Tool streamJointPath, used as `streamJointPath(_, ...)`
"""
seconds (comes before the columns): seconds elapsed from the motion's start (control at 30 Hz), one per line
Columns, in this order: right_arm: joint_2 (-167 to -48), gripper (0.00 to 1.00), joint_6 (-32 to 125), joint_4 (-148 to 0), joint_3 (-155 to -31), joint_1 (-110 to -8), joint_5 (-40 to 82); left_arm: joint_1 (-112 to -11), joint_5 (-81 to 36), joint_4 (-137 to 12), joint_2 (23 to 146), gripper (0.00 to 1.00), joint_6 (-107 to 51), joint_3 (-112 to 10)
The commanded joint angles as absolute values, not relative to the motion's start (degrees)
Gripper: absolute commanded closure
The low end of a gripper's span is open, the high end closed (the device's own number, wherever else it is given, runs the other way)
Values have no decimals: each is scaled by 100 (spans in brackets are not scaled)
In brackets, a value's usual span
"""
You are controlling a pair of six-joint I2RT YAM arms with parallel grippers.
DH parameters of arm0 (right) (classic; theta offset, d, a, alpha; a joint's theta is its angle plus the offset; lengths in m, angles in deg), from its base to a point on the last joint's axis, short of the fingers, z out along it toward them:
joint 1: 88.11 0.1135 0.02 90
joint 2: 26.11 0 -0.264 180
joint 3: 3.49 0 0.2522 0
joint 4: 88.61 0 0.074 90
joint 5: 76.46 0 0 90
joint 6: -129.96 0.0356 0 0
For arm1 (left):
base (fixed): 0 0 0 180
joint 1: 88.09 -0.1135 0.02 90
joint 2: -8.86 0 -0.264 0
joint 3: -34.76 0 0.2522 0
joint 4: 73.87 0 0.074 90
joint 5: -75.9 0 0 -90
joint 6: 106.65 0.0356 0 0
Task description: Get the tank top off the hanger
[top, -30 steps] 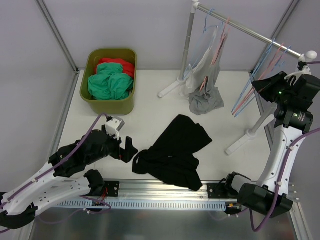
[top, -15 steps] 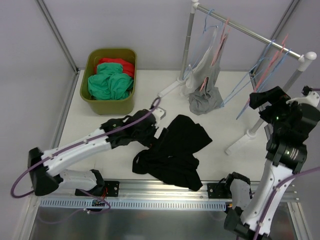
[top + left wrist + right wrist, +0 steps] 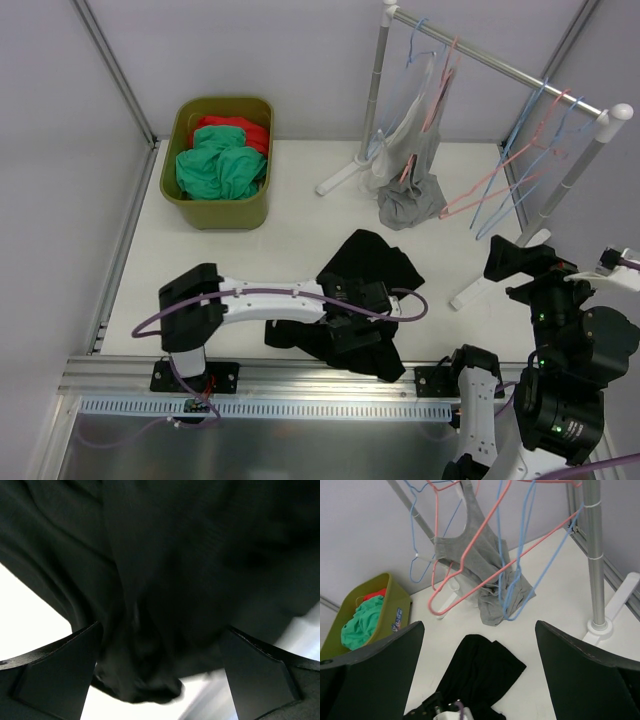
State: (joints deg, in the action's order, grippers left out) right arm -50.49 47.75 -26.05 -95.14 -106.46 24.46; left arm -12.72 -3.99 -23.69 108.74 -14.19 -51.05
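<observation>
Resting over the black garment (image 3: pixel 368 262), perhaps touching it, the left gripper (image 3: pixel 160 630) is holding its jaws wide; the right gripper (image 3: pixel 479 627) is gaping likewise, empty.

A grey tank top (image 3: pixel 408 205) is seen at about 1 o'clock on the desk, hung by its straps from a pink hanger (image 3: pixel 441 80) that is hooked over the rail. The upper part is stretched thin and slanted, while the hem is bunched in a heap touching the desk. A black garment (image 3: pixel 372 258) is laid crumpled and folded over itself near the desk's middle, towards 6 o'clock, just a little apart from the grey one and off any hanger.
</observation>
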Motion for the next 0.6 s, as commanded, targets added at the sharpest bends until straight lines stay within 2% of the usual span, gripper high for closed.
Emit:
streamJointPath(0.0, -5099, 1, 4655, -2545, -9680, -10586, 2927, -1338, 523, -2765, 11309, 1, -707, -5282)
streamJointPath(0.2, -5002, 1, 4515, -2519, -9408, -10569, 2919, -1426, 647, -3347, 11574, 1, -338, -5414)
streamJointPath(0.57, -5090, 1, 4585, -2712, -9161, -10569, 3296, -2357, -942, -3814, 12215, 1, -223, -5774)
